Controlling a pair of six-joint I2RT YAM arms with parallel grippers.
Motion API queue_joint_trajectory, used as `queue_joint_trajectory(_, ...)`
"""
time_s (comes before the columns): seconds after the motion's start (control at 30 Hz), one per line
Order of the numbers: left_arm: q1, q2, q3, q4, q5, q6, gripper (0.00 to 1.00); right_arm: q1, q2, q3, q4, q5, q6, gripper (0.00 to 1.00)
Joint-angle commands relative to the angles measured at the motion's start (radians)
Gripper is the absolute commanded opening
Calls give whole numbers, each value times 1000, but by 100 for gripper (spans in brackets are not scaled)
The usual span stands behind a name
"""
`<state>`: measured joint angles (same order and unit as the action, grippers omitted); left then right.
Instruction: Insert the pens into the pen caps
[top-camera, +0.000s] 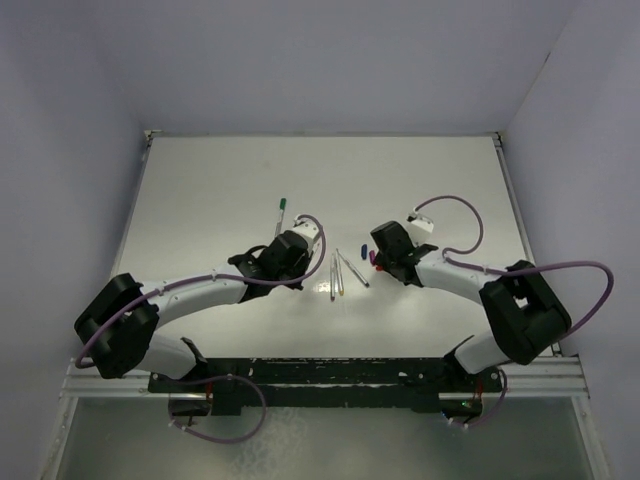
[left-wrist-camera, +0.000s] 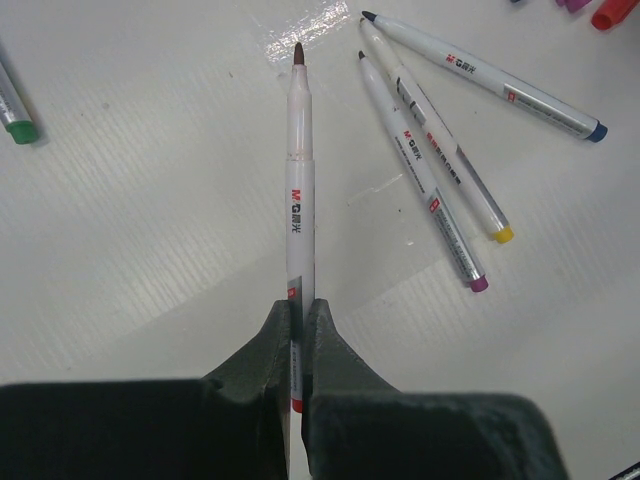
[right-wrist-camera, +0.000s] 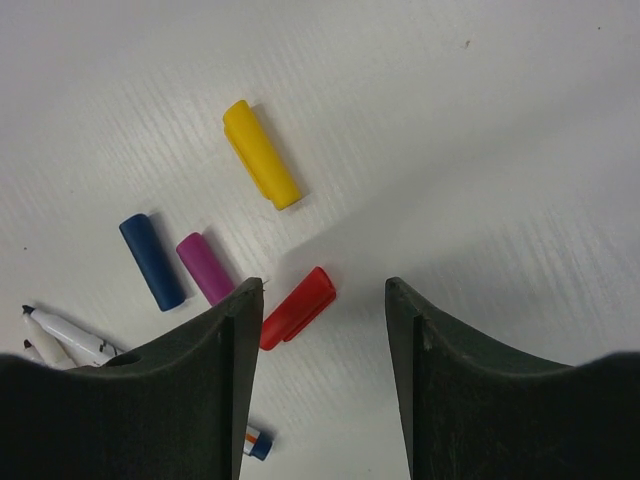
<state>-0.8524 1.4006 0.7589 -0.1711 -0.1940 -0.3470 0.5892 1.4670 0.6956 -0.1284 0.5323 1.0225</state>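
From above, the white table (top-camera: 450, 180) carries both arms reaching inward. The left gripper (top-camera: 292, 268) sits just beside a small fan of pens (top-camera: 340, 272) near the table's middle. A green-ended pen (top-camera: 281, 212) lies apart, farther from the bases. The right gripper (top-camera: 385, 258) hangs over a cluster of pen caps (top-camera: 370, 257), just right of the fan. This view is too small to show how either pincer stands.

The left wrist camera shows the left gripper (left-wrist-camera: 300, 310) closed tight on a held pen (left-wrist-camera: 300, 200). It is pinched near its red-banded rear end, and its dark uncapped tip points away from the fingers. To the right, three loose pens (left-wrist-camera: 440, 140) lie on the table in a fan. Their ends are blue, yellow and purple, and their bare tips point away from the camera. The green-ended pen (left-wrist-camera: 12, 105) shows at the left edge. A red cap (left-wrist-camera: 612, 12) peeks in at the top right corner.

The right wrist camera shows the right gripper (right-wrist-camera: 322, 290) about half open and holding nothing. The red cap (right-wrist-camera: 298, 307) lies on the table between its fingers, close against the left-hand one in the picture. A purple cap (right-wrist-camera: 205, 268) and a blue cap (right-wrist-camera: 152, 261) lie side by side just left of it. A yellow cap (right-wrist-camera: 262, 155) lies farther out. Two uncapped pen tips show at the lower left.
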Motion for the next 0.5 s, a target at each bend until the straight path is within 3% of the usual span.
queue_joint_trajectory(0.0,-3,-12,8,42,0,11,0,14,33,59,-33,27,22,54)
queue_joint_trajectory(0.47,-3,-16,13,47,-19,25,0,88,104,93,-137,26,59,52)
